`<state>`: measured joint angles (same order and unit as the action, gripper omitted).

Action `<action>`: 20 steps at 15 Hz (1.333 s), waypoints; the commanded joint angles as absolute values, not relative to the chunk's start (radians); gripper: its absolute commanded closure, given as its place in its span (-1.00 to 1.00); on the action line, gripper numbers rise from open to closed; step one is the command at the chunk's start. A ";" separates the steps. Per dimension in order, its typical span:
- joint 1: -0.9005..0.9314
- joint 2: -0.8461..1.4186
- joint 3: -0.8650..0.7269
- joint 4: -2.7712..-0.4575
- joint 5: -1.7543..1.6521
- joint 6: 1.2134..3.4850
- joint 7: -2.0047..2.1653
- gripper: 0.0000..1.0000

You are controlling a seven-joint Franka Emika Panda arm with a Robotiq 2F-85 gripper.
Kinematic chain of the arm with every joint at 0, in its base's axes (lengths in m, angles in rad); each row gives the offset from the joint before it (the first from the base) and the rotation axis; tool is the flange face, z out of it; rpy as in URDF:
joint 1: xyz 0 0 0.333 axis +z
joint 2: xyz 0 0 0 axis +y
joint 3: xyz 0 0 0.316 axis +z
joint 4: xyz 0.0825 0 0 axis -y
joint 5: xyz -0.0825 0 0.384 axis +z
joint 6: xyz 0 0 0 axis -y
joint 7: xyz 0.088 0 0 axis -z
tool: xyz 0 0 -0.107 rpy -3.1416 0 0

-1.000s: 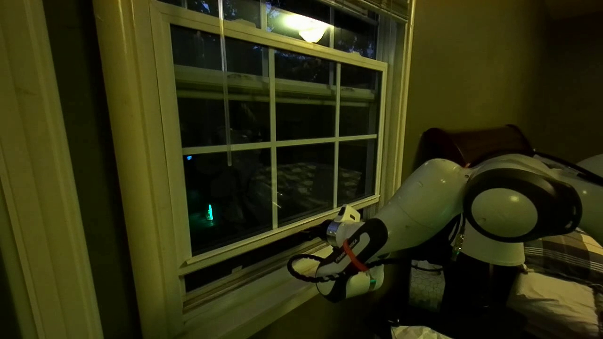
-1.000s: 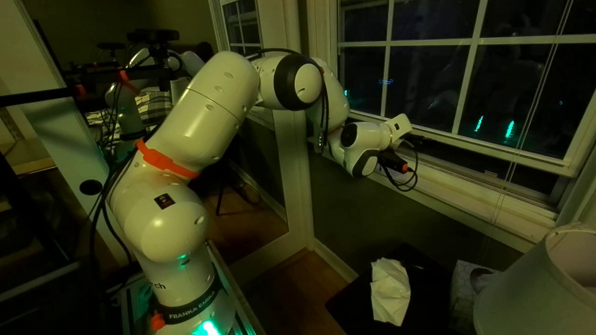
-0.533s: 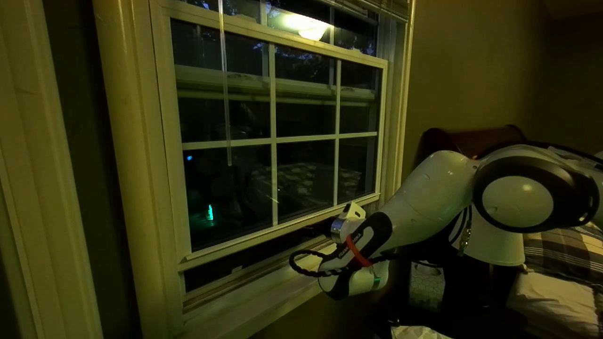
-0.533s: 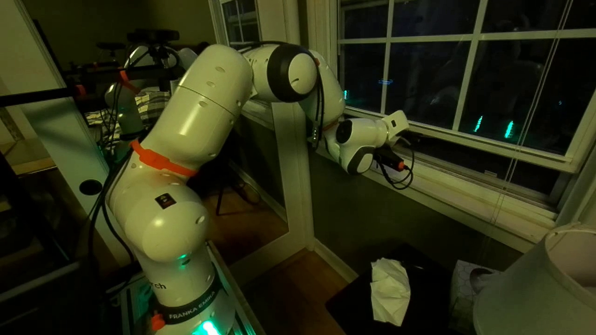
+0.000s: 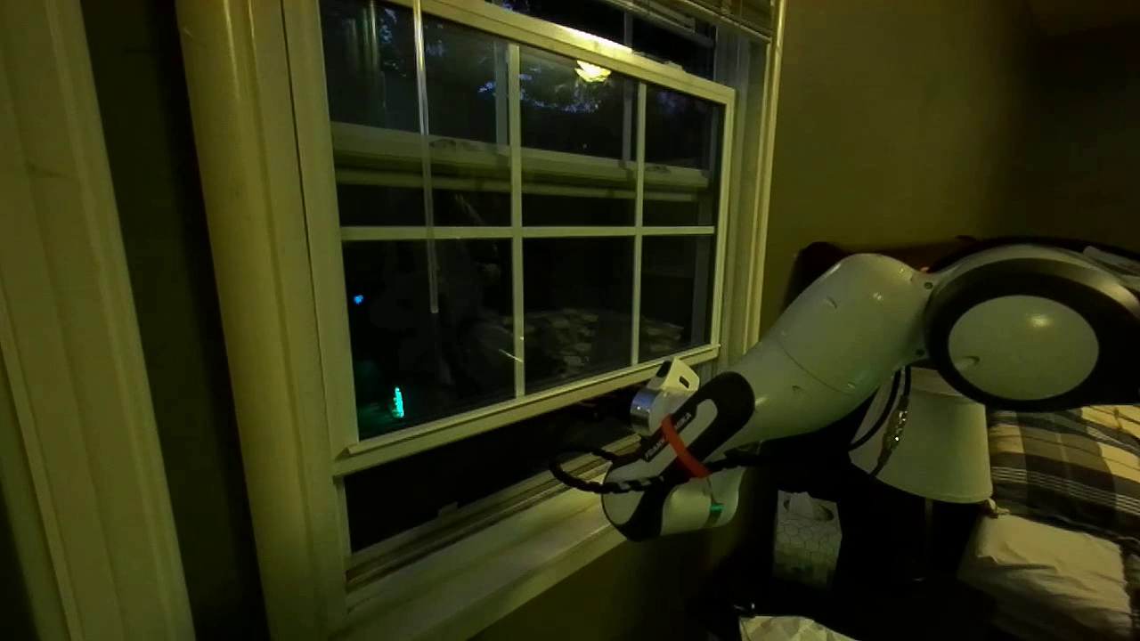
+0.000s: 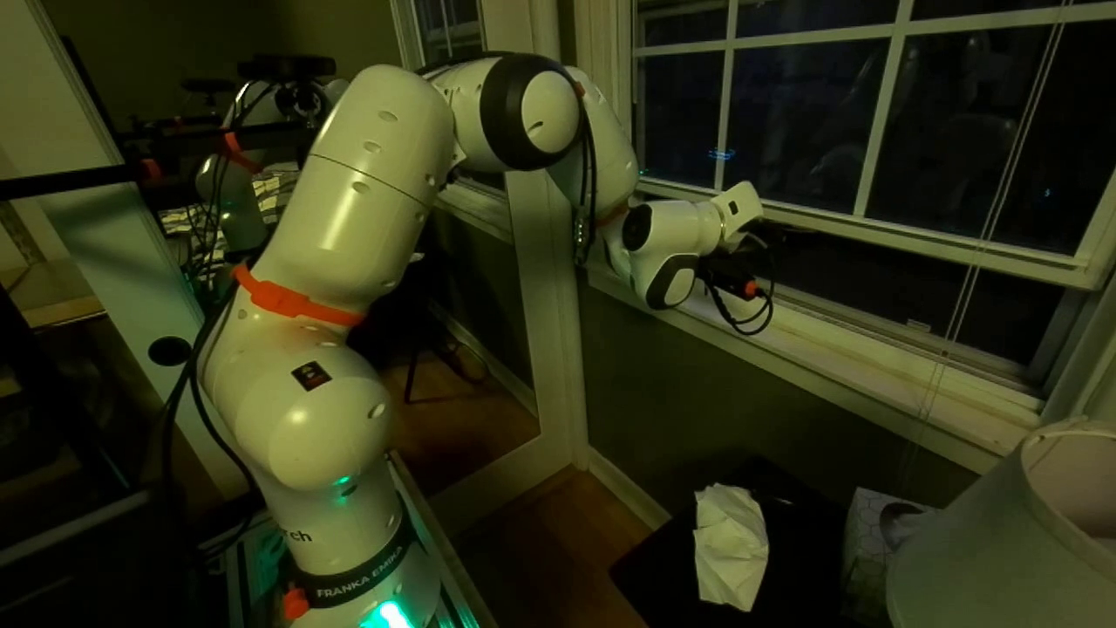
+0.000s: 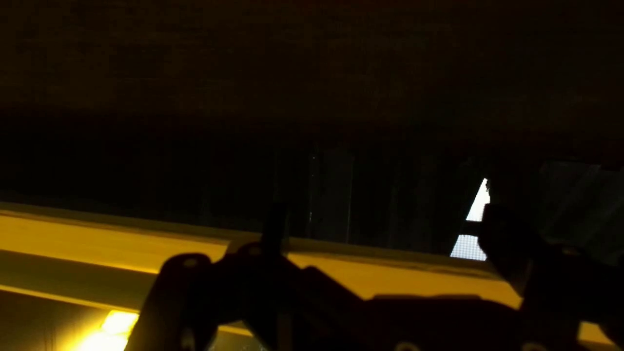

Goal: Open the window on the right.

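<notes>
The window (image 5: pixel 518 312) shows in both exterior views, with a cream-white frame and dark panes. Its lower sash (image 6: pixel 881 238) is raised, and a dark gap stands between its bottom rail (image 5: pixel 534 408) and the sill (image 5: pixel 499 570). My gripper (image 5: pixel 592 411) reaches into that gap at the right end, close under the bottom rail; its fingers are dark and hard to make out in the exterior views. In the wrist view my gripper (image 7: pixel 384 212) is open, its fingers far apart with nothing between them. A yellow-lit rail of the window (image 7: pixel 380 275) crosses behind the fingers.
Blind cords (image 6: pixel 985 227) hang in front of the window. A lamp (image 6: pixel 1003 532), a tissue box (image 6: pixel 867 558) and a crumpled white tissue (image 6: pixel 731 548) are on a dark stand below the sill. A bed (image 5: pixel 1060 472) stands behind the arm. A mirror (image 6: pixel 488 331) is near the arm.
The lower sash has risen, widening the gap above the sill. My gripper and arm have moved up with it, and the elbow has drawn back slightly.
</notes>
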<state>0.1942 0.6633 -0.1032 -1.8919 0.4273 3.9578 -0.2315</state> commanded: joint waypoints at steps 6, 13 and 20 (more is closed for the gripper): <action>0.208 0.497 -0.130 -1.964 0.442 4.038 -0.286 -1.00; 0.195 0.452 -0.125 -1.991 0.390 4.011 -0.339 -1.00; 0.223 0.401 -0.112 -2.029 0.534 3.891 -0.379 -1.00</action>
